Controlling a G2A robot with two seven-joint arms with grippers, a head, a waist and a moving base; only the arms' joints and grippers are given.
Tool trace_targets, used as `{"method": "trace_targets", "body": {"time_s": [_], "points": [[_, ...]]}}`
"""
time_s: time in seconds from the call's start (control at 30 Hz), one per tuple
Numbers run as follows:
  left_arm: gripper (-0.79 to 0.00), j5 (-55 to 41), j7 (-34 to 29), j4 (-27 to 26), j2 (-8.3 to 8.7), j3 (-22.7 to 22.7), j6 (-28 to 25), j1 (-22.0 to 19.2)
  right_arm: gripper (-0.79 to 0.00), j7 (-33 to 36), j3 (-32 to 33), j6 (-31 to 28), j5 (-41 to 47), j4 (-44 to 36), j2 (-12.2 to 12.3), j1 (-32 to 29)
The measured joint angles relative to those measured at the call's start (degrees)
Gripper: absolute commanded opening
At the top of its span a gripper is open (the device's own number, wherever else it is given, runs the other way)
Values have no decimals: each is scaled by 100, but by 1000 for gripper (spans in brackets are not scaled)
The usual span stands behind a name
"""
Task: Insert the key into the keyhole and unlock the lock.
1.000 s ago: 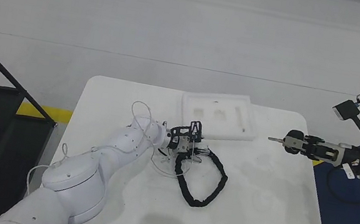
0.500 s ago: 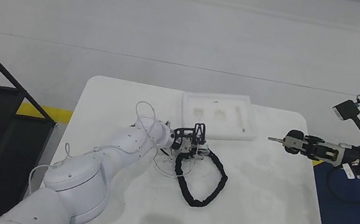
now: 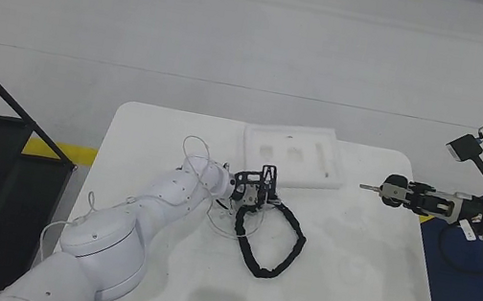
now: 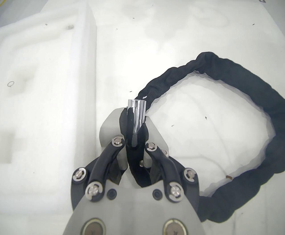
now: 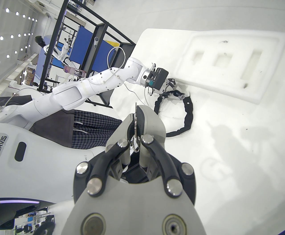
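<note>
The white tabletop (image 3: 355, 278) carries a white foam tray (image 3: 294, 155) at its far edge and, just beside it, the black-sleeved chain lock (image 3: 274, 254). The left gripper (image 4: 133, 130) is clamped on the lock's chrome cylinder (image 4: 136, 111). Well apart, over the tabletop's right edge, the right gripper (image 5: 137, 124) pinches the key (image 5: 135, 115), which points towards the lock.

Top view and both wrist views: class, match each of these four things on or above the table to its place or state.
Things:
1 key
2 chrome lock cylinder
3 foam tray
4 black chain

Places or states:
A looped on the table
B clamped in the left gripper
C at the table's far edge
D clamped in the right gripper

Pairs: 1-D, 2-B, 3-C, 4-A.
</note>
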Motion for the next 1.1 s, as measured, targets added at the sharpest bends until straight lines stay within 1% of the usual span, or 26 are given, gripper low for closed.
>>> {"method": "trace_targets", "body": {"time_s": [0.07,0.27,0.47,0.53,0.67,0.8,0.87,1.0,1.1], "points": [[-785,-16,172,-32,16,-18,-60,-12,-785,0,0,0,0,0,0,0],[-785,123,1022,-269,116,-18,-194,-63,-785,0,0,0,0,0,0,0],[-785,436,2157,-719,278,22,-278,-108,-785,0,0,0,0,0,0,0],[-785,547,2479,-951,346,38,-213,-113,-785,0,0,0,0,0,0,0],[-785,577,2694,-1561,510,46,2,-109,-785,0,0,0,0,0,0,0],[-785,602,2806,-2280,740,17,114,-154,-785,-29,-8,15,-21,-19,0,-18],[-785,604,2822,-2595,843,-10,131,-158,-785,-79,-31,112,-99,-117,8,-80],[-785,584,2743,-3264,1072,-101,52,-169,-785,267,61,539,-53,-403,68,-167],[-785,549,2641,-3669,1207,-194,-49,-180,-785,573,239,768,78,-648,118,-241]]}}
